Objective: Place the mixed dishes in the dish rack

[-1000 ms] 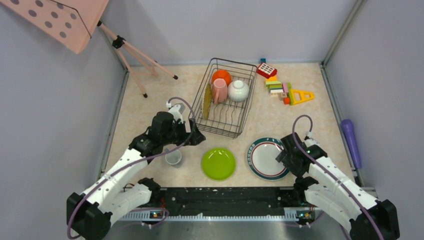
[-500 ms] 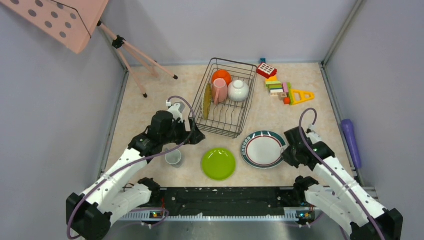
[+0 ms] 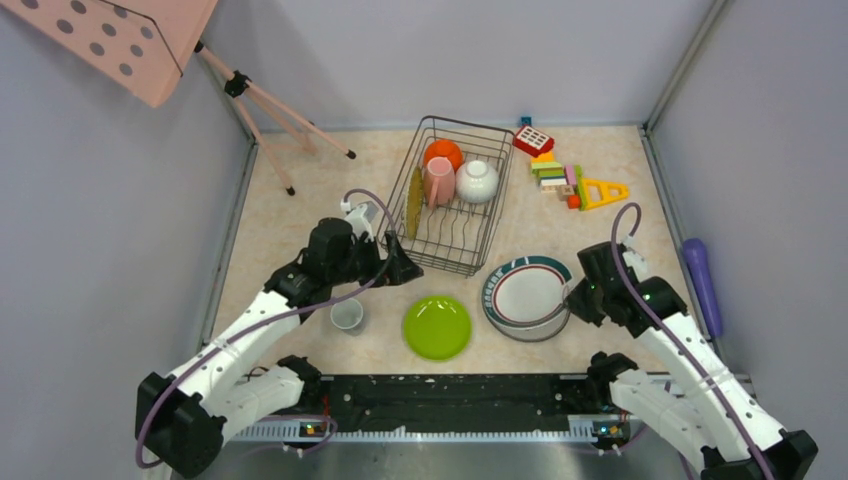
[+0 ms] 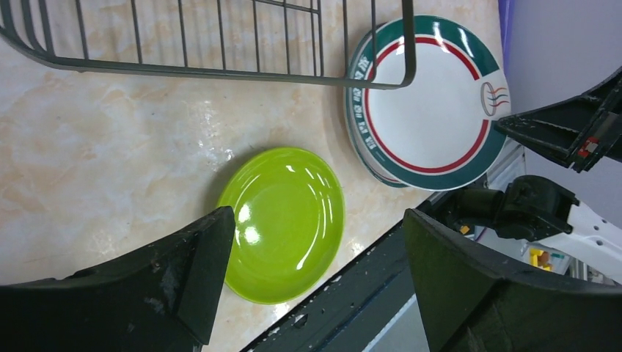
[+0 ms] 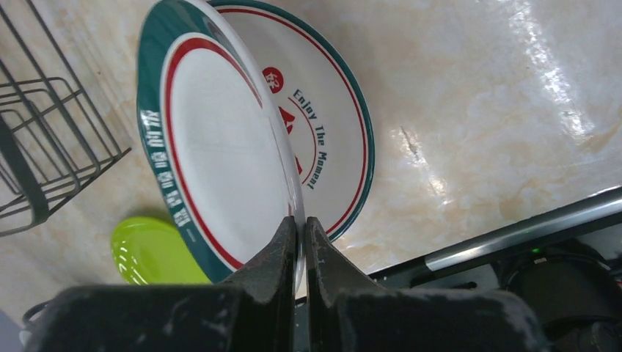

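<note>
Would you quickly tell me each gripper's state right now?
Left gripper: open, empty.
Right gripper: shut on the white plate, at its rim.

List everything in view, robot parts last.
dish rack: one, dark wire, far centre
orange bowl: one, orange, rack's far end
pink cup: one, pink, in rack
whitish cups: two, one in rack, one on table
yellow plate: one, upright at rack's left side
lime-green plate: one, flat, near centre
tilted rimmed plate: one, white, green-red rim, near right
flat rimmed plate: one, different pattern, beneath it
toy blocks: cluster, multicoloured, right of rack
purple object: one, right edge
tripod stand: one, pink, far left
left gripper: open, by rack's near corner
right gripper: shut on tilted rimmed plate
</note>
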Controlling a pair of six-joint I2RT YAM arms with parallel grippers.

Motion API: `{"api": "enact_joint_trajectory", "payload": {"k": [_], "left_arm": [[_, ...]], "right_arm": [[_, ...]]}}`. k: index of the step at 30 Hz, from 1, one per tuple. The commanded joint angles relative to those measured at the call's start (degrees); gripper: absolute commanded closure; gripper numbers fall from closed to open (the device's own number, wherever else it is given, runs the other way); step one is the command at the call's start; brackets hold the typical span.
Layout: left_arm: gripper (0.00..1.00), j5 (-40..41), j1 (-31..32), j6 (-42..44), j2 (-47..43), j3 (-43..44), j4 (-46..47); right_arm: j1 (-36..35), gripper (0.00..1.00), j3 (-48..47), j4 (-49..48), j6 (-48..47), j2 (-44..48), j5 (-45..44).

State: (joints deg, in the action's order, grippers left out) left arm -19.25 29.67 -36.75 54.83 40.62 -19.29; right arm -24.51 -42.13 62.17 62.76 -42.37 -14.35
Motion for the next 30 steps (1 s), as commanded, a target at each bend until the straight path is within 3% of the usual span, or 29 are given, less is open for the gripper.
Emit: {"api": "enact_joint_trajectory", "payload": {"k": [1, 4, 11, 23, 30], "left_arm": [[0.11, -1.66, 0.79, -2.13, 0.42, 0.45, 5.17], [0.11, -2.25, 0.94, -2.43, 1.07, 0.68, 5.78], [0.11, -6.04, 1.46, -5.52, 2.75, 0.30, 9.75], [0.10, -10.97, 1.49, -14.86, 5.18, -0.16, 18.81], [0.12, -15.03, 1.70, -24.83, 8.53, -0.80, 35.18]], "right_arm": [[0.34, 1.00, -2.27, -2.68, -1.22, 0.53, 6.99], [0.34, 1.00, -3.57, -3.26, -0.89, 0.74, 9.28], [0.30, 1.00, -9.98, -0.32, -1.82, 1.18, 4.85], [0.33, 1.00, -24.12, -1.03, -12.39, 3.66, 1.93], [0.34, 1.00, -24.20, -11.65, -18.46, 5.82, 10.25]]}}
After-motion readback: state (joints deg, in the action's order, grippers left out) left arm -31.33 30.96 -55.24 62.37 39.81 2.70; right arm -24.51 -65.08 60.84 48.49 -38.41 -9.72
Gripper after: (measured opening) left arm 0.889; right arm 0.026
